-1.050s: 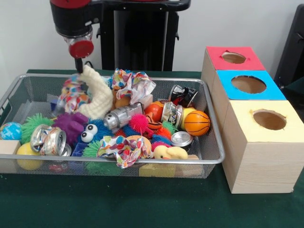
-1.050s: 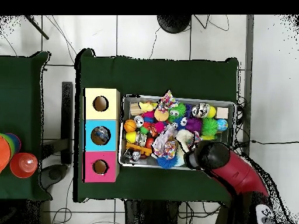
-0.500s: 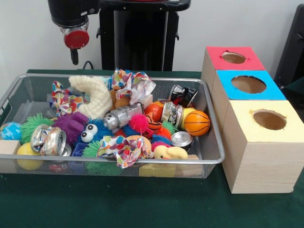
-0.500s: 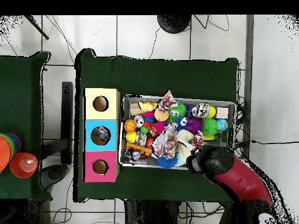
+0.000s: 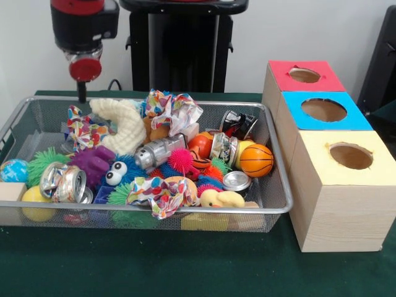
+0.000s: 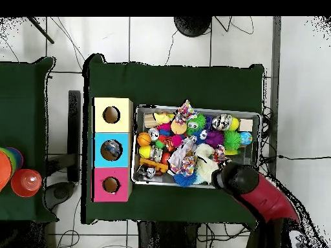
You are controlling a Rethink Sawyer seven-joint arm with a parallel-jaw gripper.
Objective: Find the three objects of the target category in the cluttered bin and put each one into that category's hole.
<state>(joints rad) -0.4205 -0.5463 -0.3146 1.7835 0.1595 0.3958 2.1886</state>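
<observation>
A wire mesh bin (image 5: 43, 99) holds a heap of toys, crushed cans and crumpled patterned paper. A cream plush crescent (image 5: 124, 124) lies at the back left beside a paper ball (image 5: 83, 131). Crushed cans sit at the left (image 5: 65, 182), the middle (image 5: 159, 151) and the back right (image 5: 238, 122). My gripper (image 5: 81, 93) hangs above the bin's back left corner, clear of the heap, with nothing seen in it. From overhead the arm's head (image 6: 236, 178) covers the gripper at the bin's (image 6: 207, 110) lower right edge.
Three wooden boxes with round holes stand beside the bin: red (image 5: 304, 75), blue (image 5: 323, 110), yellow (image 5: 350, 156). Overhead, something shiny shows inside the blue box (image 6: 111, 150). An orange basketball (image 5: 256, 159), a rubber duck (image 5: 223, 198) and spiky balls (image 5: 181, 159) fill the bin's right half.
The gripper has come down and shifted left, away from the cream plush. The plush and the paper ball beside it dropped back and now lie lower on the heap.
</observation>
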